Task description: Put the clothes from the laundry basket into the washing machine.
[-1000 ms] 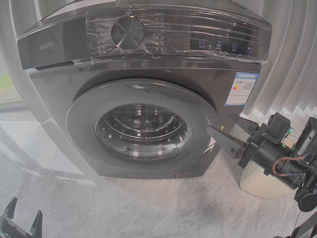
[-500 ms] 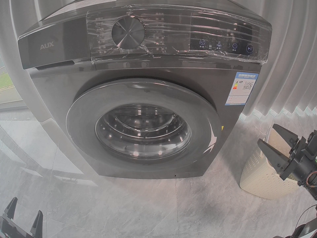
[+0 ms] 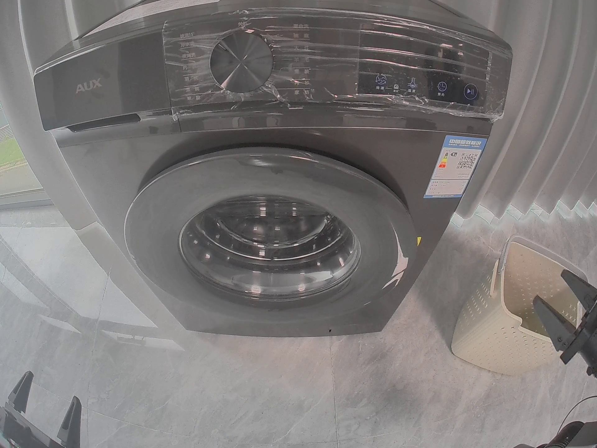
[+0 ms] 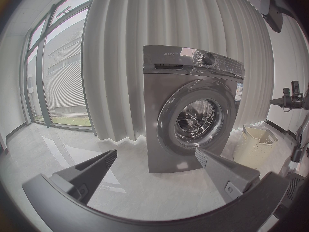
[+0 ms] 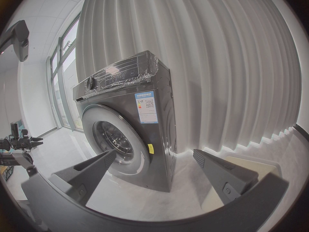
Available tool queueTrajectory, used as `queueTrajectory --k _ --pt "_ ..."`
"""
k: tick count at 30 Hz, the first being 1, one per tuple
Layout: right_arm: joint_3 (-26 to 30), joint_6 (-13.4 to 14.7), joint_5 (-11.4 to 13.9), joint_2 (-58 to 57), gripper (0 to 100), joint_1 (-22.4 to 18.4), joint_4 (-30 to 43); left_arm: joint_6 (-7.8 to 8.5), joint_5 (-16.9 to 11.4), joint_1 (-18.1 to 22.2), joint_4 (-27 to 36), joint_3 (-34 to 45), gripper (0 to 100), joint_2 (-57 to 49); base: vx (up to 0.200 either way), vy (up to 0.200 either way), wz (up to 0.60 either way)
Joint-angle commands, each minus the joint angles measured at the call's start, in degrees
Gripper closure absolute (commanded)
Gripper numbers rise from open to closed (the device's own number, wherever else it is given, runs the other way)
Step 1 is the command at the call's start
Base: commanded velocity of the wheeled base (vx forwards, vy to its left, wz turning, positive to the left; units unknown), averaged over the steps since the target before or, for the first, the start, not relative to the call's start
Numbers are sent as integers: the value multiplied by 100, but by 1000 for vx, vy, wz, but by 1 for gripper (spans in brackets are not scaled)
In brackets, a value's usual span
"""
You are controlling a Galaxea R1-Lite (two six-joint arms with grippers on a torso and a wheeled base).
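Note:
The grey washing machine [image 3: 267, 157] fills the head view, its round glass door [image 3: 269, 247] shut. On the floor to its right stands a cream perforated laundry basket [image 3: 491, 325]; what shows of its inside is plain cream plastic. My right gripper [image 3: 548, 286] hangs open over the basket's right side, nothing between its fingers. My left gripper [image 3: 48, 394] is low at the near left, open and empty, well away from the machine. The left wrist view has the machine [image 4: 193, 113] and basket [image 4: 256, 142] beyond its open gripper [image 4: 156, 163]. The right wrist view has the machine [image 5: 128, 120] and basket [image 5: 254, 165] beyond its open gripper [image 5: 154, 165].
White pleated curtains [image 3: 547, 94] hang behind and to the right of the machine. Pale polished floor tiles [image 3: 280, 387] lie open in front of the door. Tall windows [image 4: 58, 65] stand off to the left.
My right gripper has drawn back from beside the door's right rim, moving right and down to above the basket. The left gripper has stayed put.

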Motion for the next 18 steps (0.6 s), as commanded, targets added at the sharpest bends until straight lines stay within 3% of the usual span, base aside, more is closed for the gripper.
queueTrajectory --k 1,11,16,18 --pt "104 -130 210 -1721 0 -655 969 2 -2 2 0 101 0 -93 0 0 0" --pt "104 -235 465 -3619 0 -1174 2463 2 -2 2 0 101 0 -93 0 0 0" --pt "104 -227 473 -4964 0 -1218 4247 2 -2 2 0 101 0 -93 0 0 0" --pt "104 -209 456 -4964 0 -1200 4370 2 -2 2 0 101 0 -84 0 0 0"
